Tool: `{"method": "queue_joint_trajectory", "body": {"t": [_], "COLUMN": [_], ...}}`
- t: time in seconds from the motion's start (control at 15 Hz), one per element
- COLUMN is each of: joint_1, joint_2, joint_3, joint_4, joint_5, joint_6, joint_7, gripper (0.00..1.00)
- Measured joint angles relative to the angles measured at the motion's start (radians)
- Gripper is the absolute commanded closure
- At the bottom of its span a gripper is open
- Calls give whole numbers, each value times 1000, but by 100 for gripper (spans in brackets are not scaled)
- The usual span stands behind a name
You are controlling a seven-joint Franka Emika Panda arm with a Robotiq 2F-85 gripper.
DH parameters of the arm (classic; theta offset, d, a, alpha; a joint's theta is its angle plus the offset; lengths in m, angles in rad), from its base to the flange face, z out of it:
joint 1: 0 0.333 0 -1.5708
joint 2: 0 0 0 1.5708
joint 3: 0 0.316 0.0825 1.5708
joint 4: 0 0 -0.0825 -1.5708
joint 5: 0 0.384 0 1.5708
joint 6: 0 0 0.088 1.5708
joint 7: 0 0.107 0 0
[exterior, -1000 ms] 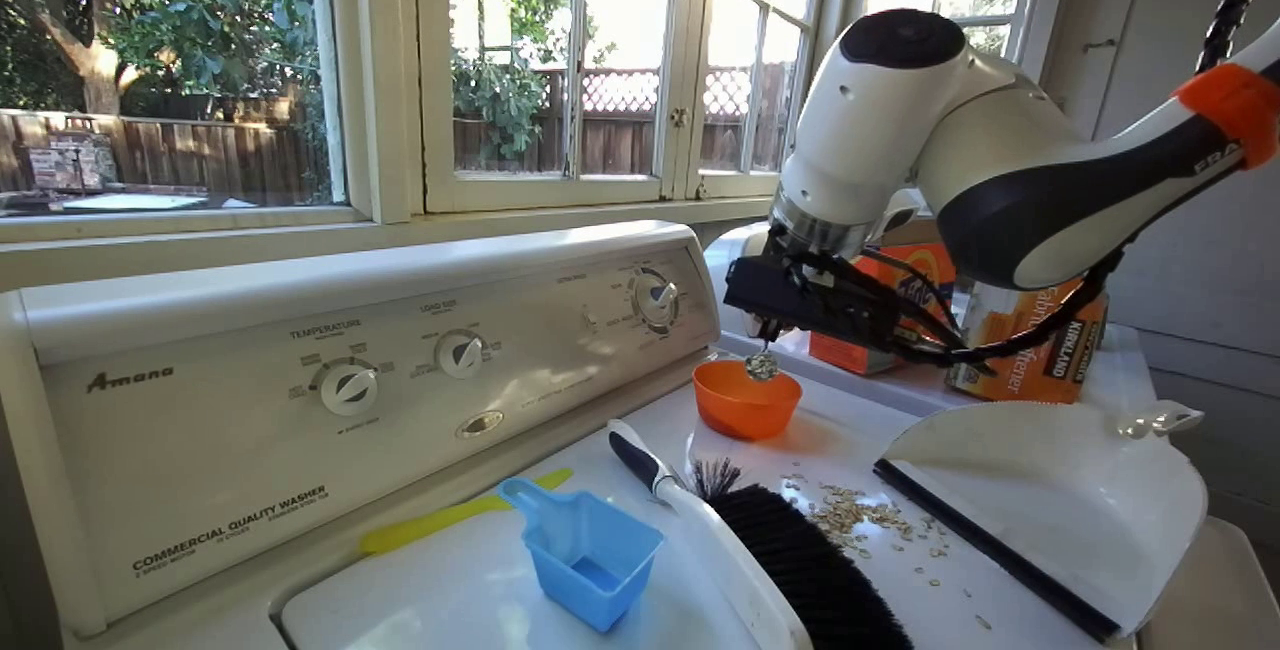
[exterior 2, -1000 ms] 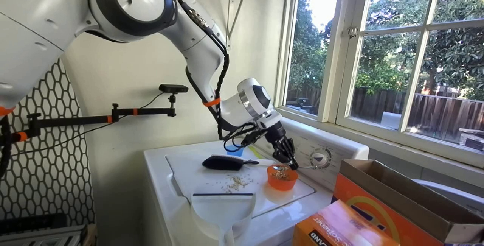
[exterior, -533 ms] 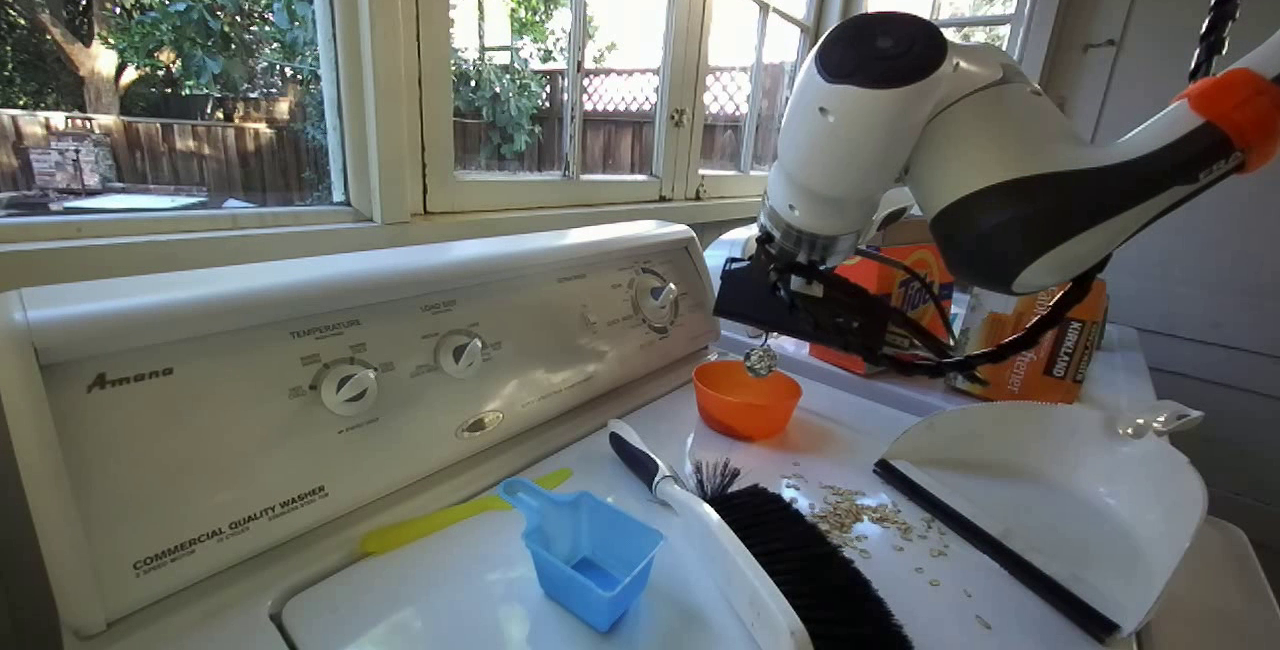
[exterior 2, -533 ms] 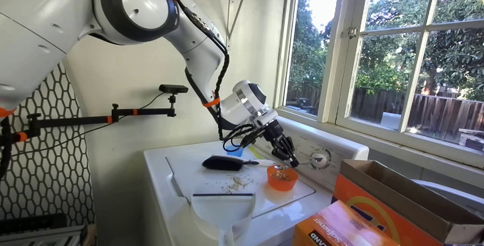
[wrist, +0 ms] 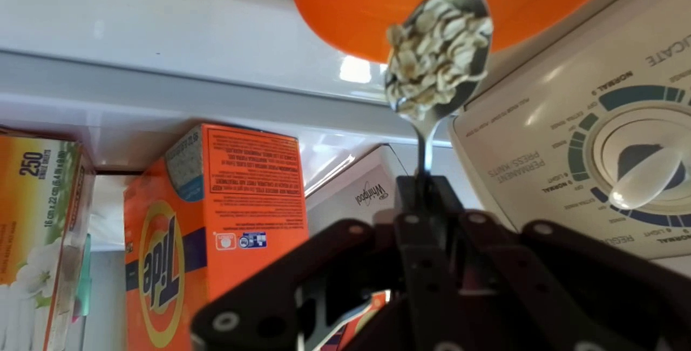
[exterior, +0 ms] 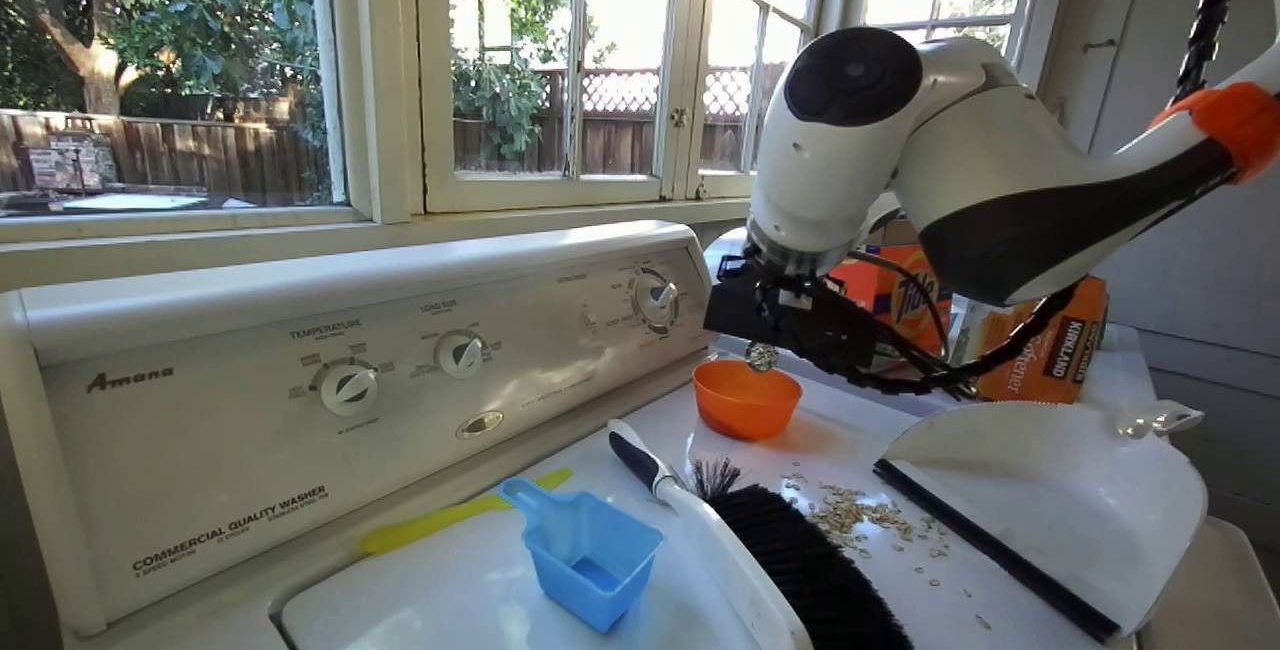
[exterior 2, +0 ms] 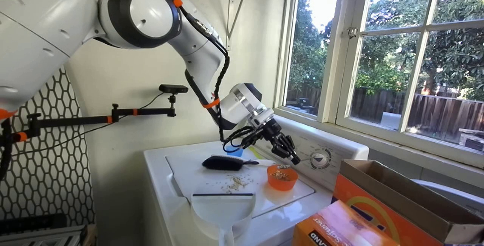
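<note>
Gripper [wrist: 426,191] is holding spoon [wrist: 426,131], jaws closed on it — spoon's carrying oats [wrist: 434,54], hovering just above orange bowl [exterior: 748,407]. Brush [exterior: 805,560] & dustpan [exterior: 1060,490] are lying nearby on washer [exterior: 240,460], w/ loose flakes [exterior: 853,514] between 'em.

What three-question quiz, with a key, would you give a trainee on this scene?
1. Pick one. The end effector is shut on: a) the blue scoop; b) the spoon; c) the Tide box.
2. True or false: there is something in the orange bowl.
3. What lies scattered between the brush and the dustpan?

Key: 1 b; 2 true; 3 pale flakes.
</note>
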Motion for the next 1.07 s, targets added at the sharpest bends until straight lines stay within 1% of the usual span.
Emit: {"method": "queue_joint_trajectory", "body": {"t": [0.27, 1.07], "joint_1": [-1, -7], "joint_2": [17, 48], "joint_3": [21, 73], "joint_4": [21, 61], "joint_5": [-55, -208], "joint_6": [-69, -172], "joint_7": [28, 128], "gripper": [98, 98]}}
